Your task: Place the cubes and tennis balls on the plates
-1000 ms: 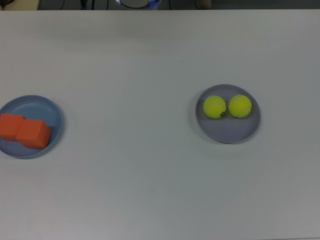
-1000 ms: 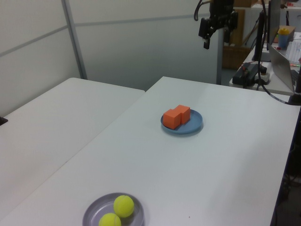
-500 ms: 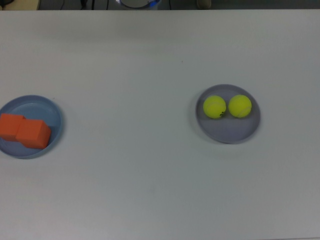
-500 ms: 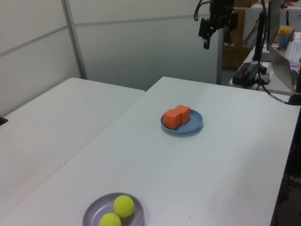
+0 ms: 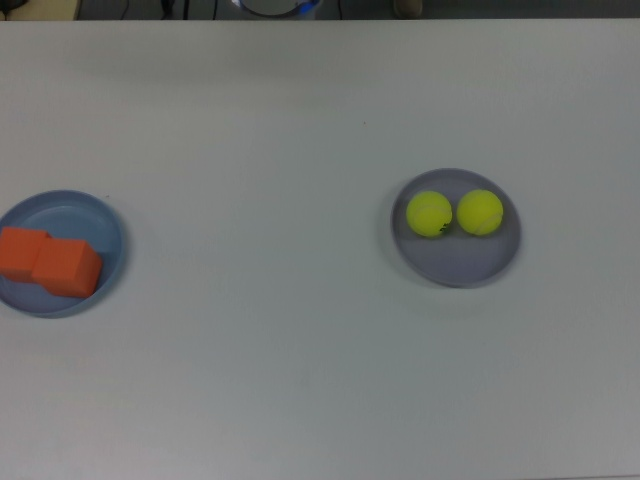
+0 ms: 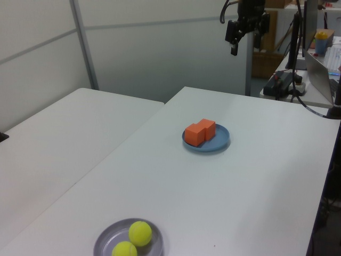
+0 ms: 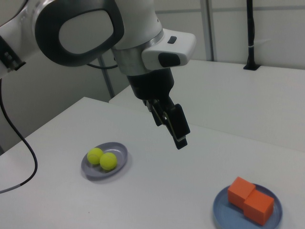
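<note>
No readable writing anywhere; only a small dark mark on one tennis ball (image 5: 430,214). Blue plate (image 5: 108,230): two orange cubes (image 5: 50,261), touching side by side. Lavender plate (image 5: 460,262): both tennis balls (image 5: 455,213), touching. Gripper (image 6: 244,38) raised well above table (image 5: 300,350), empty, fingers spread apart, nothing between.

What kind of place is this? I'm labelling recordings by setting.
Probably a robotics lab or office: a Franka arm above a plain white table, partition walls, and a cluttered desk with a laptop.
</note>
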